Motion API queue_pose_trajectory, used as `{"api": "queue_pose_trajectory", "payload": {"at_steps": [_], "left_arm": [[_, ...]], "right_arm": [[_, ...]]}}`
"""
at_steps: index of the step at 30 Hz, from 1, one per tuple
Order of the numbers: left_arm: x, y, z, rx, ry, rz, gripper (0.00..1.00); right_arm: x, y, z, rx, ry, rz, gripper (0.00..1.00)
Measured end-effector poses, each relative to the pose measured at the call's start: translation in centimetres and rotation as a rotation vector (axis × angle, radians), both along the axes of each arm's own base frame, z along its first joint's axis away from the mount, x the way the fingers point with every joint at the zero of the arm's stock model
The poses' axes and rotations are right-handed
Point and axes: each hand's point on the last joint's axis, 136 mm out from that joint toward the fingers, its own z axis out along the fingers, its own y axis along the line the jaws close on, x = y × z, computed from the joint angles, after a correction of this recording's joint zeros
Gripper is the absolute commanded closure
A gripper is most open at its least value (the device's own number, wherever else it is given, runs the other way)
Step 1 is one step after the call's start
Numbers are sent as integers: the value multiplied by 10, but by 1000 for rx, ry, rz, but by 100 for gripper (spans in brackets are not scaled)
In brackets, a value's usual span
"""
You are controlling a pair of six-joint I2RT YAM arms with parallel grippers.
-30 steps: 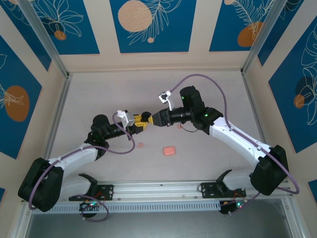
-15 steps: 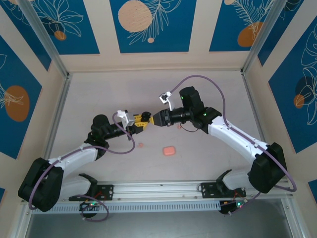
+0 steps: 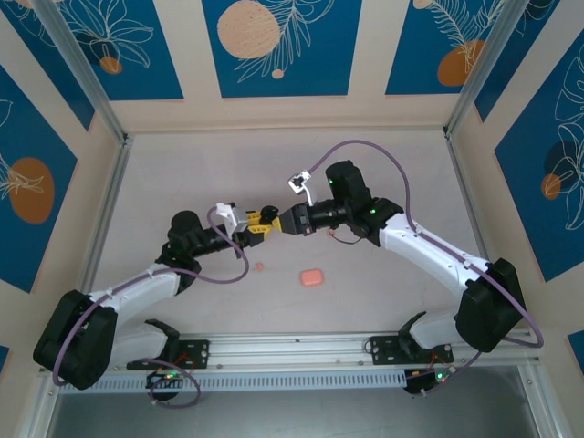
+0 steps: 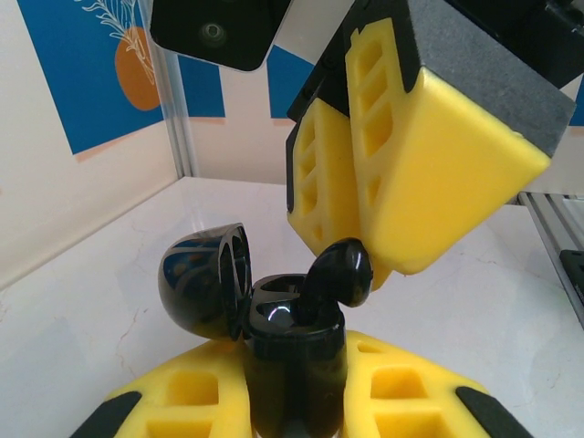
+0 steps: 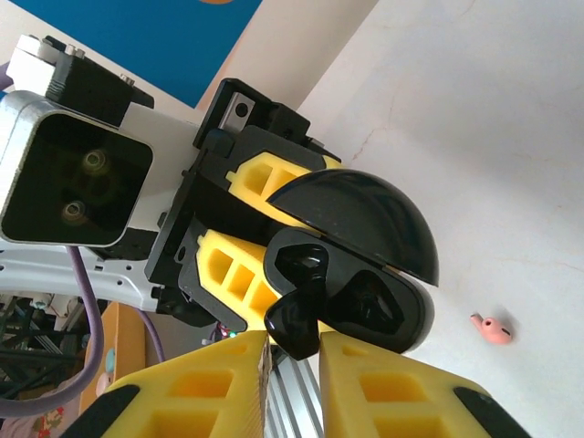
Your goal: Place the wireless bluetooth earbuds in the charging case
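Pale table (image 3: 182, 173) spreads between blue leaf-print walls. Mid-table, the left gripper (image 3: 264, 224) is clamped on a black charging case (image 4: 297, 351) with its lid open. The right gripper (image 3: 282, 223) pinches a black earbud (image 4: 344, 274) at the case's mouth. Nearer, a pink case (image 3: 312, 276) and two pink earbuds (image 3: 259, 266) lie apart.

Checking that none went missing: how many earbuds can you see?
3. A black earbud is pinched in the right claw at the open black case; two pink earbuds lie loose on the table. More may sit hidden inside the case.
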Motion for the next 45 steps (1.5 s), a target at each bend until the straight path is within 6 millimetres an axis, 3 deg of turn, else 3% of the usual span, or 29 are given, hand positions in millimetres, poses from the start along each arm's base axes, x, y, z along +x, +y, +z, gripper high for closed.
{"api": "queue_pose_trajectory", "payload": {"at_steps": [34, 45], "left_arm": [[1, 0, 0, 0, 0, 8, 97], [6, -2, -3, -17, 24, 8, 97]], "right_arm": [[4, 11, 6, 23, 2, 17, 74], [11, 9, 6, -2, 42, -48, 74]]}}
